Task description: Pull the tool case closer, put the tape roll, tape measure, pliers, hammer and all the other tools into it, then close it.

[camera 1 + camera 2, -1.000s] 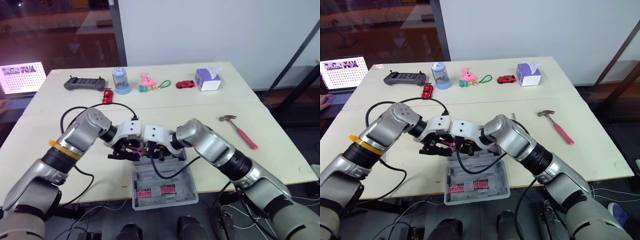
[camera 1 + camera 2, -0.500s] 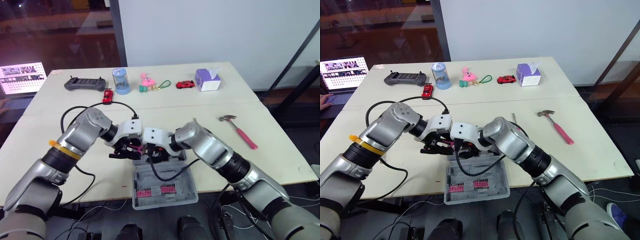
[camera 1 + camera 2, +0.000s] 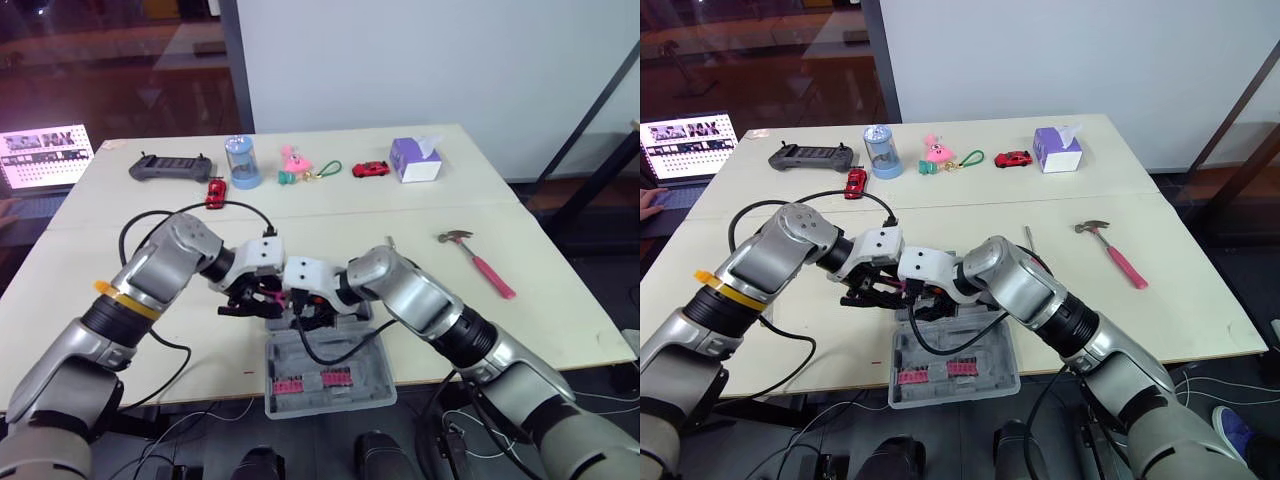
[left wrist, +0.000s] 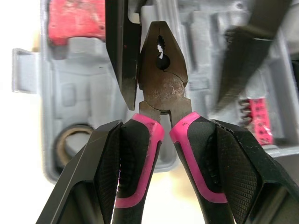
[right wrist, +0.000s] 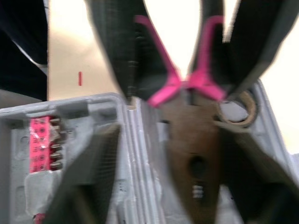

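Note:
The pink-handled pliers hang over the open grey tool case, which lies at the table's front edge. My left gripper is shut on the pliers' two handles. From the other side, my right gripper is open and straddles the pliers' head; one finger lies against the head and the other stands apart. A tape roll sits in a recess of the case. Pink bit holders sit in the near half. The pink-handled hammer lies on the table to the right.
Along the table's back edge are a game controller, a blue jar, two red toy cars, a pink keyring toy and a tissue box. A laptop stands at far left. A thin metal tool lies behind my right arm.
My right gripper has slid a little to the left and opened wider around the pliers' head. The left gripper still holds the pliers over the case.

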